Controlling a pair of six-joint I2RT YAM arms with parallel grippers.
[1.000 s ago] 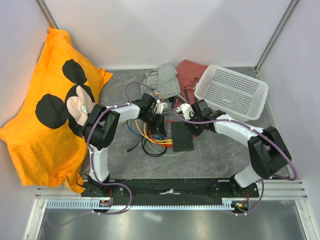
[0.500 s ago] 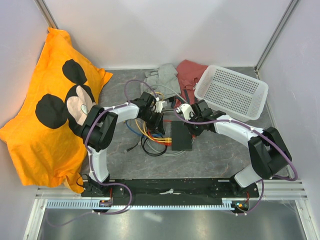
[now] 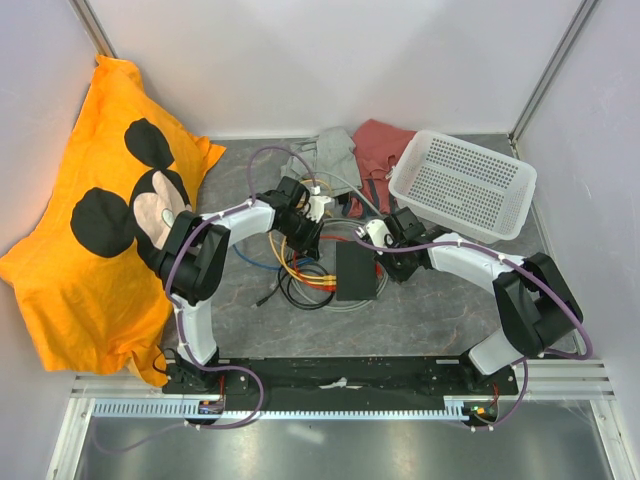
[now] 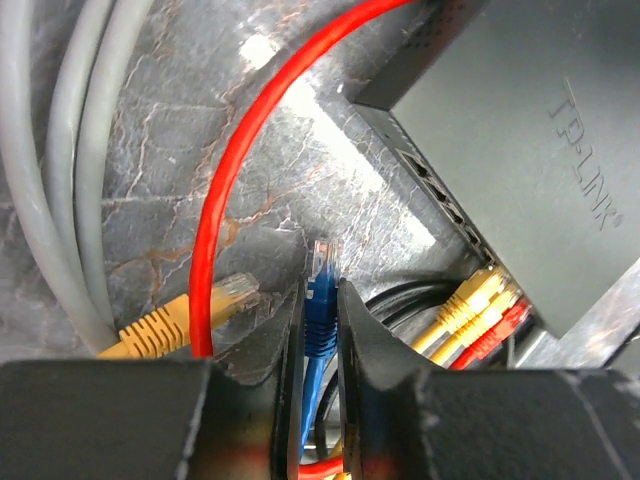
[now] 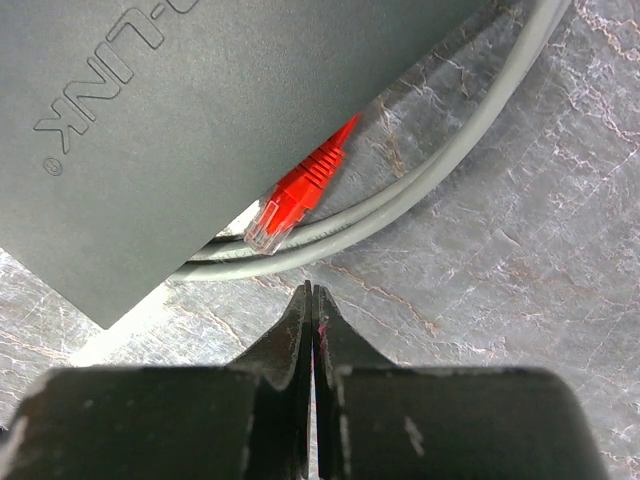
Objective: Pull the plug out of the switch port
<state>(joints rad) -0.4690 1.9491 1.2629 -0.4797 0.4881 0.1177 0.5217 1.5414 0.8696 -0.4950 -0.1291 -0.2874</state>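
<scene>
Blue-booted, with a clear tip, the plug was clamped between the closed fingers of the left gripper, clear of the box and just beside its socketed edge. The switch port it answered to lay among the open sockets along that edge of the matte-black switch; which socket could not be told. Two yellow plugs and a red-booted one sat in ports further along the edge. A loose yellow plug lay on the grey stone-patterned table.

The pull itself appeared complete. What seemed left was to carry the plug clear and release it.

The right gripper had its fingers pressed together on nothing, hovering near the switch's other side, where a loose red plug rested against two grey cables.

Raised lettering on the lid read "TP-LINK" in the left wrist view. The right wrist view showed only "-LINK" and a small circled mark.
</scene>
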